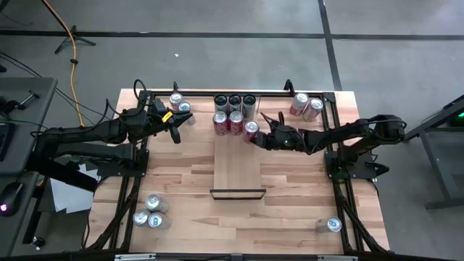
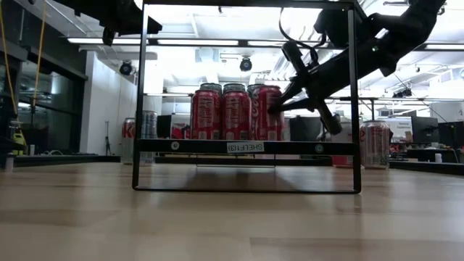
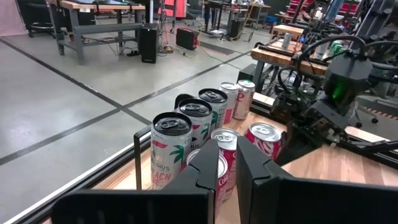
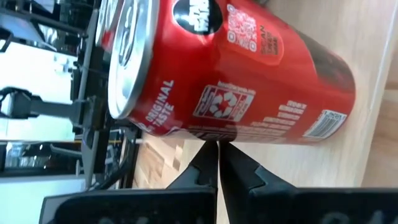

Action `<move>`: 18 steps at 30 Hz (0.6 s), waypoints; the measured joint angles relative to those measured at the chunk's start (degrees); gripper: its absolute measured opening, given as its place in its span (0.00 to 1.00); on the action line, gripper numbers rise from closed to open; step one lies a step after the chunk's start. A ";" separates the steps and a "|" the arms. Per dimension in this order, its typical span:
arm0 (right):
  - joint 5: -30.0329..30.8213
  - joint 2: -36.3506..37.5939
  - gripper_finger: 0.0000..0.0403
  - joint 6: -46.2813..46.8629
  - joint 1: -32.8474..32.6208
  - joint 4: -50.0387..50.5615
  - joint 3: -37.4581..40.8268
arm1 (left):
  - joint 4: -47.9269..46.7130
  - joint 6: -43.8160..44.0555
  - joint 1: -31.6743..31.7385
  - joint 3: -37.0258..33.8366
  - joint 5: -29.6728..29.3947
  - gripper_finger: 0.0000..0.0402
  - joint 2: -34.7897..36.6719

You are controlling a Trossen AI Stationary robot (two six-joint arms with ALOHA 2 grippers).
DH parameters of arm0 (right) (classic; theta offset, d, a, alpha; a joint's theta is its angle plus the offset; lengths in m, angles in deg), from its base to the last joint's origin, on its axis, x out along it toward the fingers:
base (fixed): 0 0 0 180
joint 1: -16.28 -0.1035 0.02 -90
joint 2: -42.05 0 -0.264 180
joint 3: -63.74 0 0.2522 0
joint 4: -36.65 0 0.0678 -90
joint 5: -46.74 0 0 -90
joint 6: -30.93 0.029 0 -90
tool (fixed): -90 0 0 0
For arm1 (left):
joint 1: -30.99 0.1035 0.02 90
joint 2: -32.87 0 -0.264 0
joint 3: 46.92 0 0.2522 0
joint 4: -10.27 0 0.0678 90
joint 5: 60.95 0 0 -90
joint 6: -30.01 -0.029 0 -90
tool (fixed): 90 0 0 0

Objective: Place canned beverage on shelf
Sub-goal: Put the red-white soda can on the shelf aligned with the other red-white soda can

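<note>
Shelf (image 1: 238,170) at centre of high view, long axis running top-to-bottom of frame, black edge bar at its lower short end. Six cans at its upper end: three dark, three red. Red can (image 1: 251,130) upright at shelf's upper right corner, w/ lid facing camera. Right gripper (image 1: 264,139) just beside that can on its right, fingers pressed together, holding nothing; contact w/ can cannot tell. Left gripper (image 1: 174,133) upper left of frame, fingers together, empty, near two cans (image 1: 180,105) by table's back edge.
</note>
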 joint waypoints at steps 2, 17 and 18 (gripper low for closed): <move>0.00 0.00 0.00 -0.07 0.67 0.00 0.00 | 0.00 0.00 0.00 0.00 0.02 0.01 0.00; 1.04 0.00 0.00 -1.11 2.58 0.06 0.00 | -0.11 0.00 0.00 -0.01 0.02 0.01 0.00; 1.38 0.00 0.00 -1.11 2.58 0.07 0.00 | -0.11 0.00 0.00 0.00 0.02 0.01 0.00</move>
